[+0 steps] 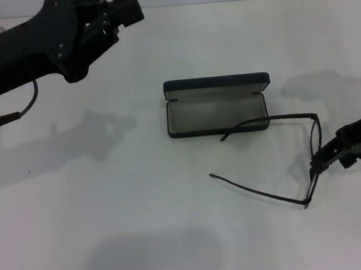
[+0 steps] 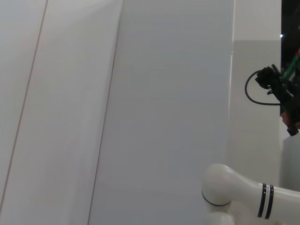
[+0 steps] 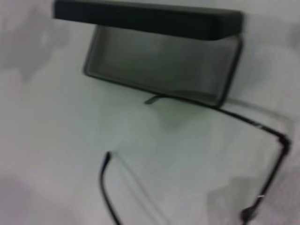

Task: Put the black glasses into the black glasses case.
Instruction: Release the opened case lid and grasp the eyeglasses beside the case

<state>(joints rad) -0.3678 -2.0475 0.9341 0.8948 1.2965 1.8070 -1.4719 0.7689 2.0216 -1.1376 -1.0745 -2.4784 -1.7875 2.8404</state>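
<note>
Right gripper (image 1: 323, 159) is part open over the front frame of the black glasses (image 1: 312, 138), temples unfolded w/ one tip resting over the near rim of the black glasses case (image 1: 217, 104). Case lies open mid-table, lid up, nothing inside; glasses not in yet, placing still left. Left gripper (image 1: 111, 12) is parked far back-left, closed.

Black glasses (image 1: 276, 159): one pair, temple arms unfolded.
Black glasses case (image 1: 217, 105): one, lid open.
Robot hands: two, left hand (image 1: 123, 8) and right hand (image 1: 320, 160).
Bench (image 1: 142, 207): one.
</note>
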